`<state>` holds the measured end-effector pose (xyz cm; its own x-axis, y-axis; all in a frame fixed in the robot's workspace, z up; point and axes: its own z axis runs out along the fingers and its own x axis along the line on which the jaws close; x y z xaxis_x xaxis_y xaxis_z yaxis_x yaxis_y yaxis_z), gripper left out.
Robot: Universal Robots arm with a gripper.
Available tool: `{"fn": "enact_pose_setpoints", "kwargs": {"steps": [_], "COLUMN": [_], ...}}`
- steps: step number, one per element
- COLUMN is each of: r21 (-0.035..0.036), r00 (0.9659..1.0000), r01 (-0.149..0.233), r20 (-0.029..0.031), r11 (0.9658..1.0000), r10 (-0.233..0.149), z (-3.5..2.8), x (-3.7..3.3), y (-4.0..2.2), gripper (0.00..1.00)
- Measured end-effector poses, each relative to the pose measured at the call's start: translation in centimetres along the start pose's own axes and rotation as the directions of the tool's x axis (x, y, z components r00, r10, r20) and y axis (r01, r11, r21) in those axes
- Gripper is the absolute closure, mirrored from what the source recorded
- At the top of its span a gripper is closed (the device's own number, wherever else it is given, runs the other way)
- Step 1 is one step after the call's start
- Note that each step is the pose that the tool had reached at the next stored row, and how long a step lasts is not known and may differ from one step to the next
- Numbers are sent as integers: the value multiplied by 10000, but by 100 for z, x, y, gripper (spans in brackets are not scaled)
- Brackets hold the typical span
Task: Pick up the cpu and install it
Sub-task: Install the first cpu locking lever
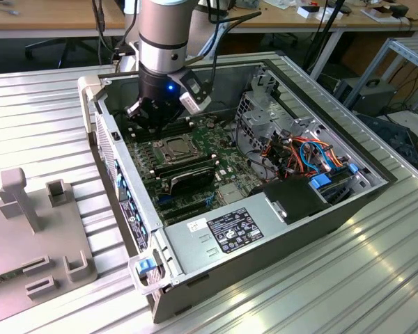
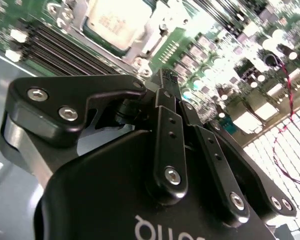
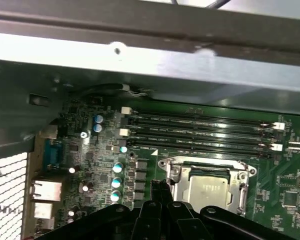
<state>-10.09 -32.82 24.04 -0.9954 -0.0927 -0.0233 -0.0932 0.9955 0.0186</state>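
The cpu is a dull silver square lying flat inside the socket's metal frame on the green motherboard. It appears again in the second wrist view, cpu, and in the exterior view, cpu. My gripper hangs low over the board just beside the socket, fingers pressed together with nothing between them. In the exterior view the gripper is inside the open computer case, at the socket's far edge.
Black memory slots run beside the socket. The case wall rises close behind them. A power supply, drive cage and coloured cables crowd the exterior view's right. A grey fixture stands on the ribbed table.
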Motion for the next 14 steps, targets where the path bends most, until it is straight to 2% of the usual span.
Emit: {"fn": "enact_pose_setpoints", "kwargs": {"steps": [2,5,9,14], "r21": [-1,1,2,6], "r00": [10000,10000,10000,10000], "r01": [-1,1,0,0], "r20": [2,0,9,65], "r11": [10000,10000,10000,10000], "r10": [1,-1,0,0], "z": [0,-4,-51,-85], "x": [28,33,32,31], "y": [3,3,5,18], "gripper": [89,89,89,89]}}
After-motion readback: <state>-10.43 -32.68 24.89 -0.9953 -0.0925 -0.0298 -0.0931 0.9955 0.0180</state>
